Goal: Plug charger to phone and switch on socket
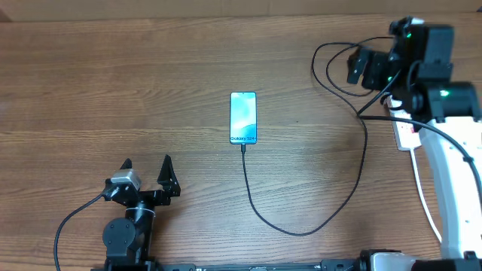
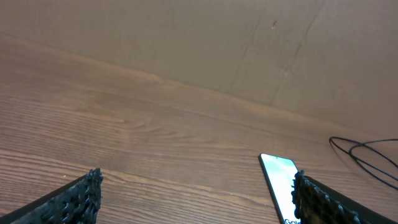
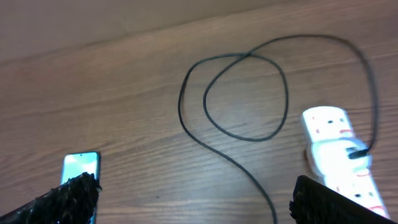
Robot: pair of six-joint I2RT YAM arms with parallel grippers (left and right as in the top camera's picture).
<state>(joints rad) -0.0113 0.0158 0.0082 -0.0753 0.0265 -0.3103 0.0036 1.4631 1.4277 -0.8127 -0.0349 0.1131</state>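
— How many of each?
— One phone (image 1: 243, 117), one charger (image 1: 301, 229) and one socket (image 1: 407, 134) on the counter (image 1: 113, 75), plus two grippers.
— How does the phone lie?
— It's mid-frame overhead, long axis top to bottom. The "Galaxy S24" end points down, and the charger tip meets it there.
— The socket?
— Right edge, partly under the right arm.
— Grippers?
— The left gripper (image 1: 146, 162), lower left, has its fingers spread and holds nothing. The right gripper (image 3: 194, 190), upper right, is the same.
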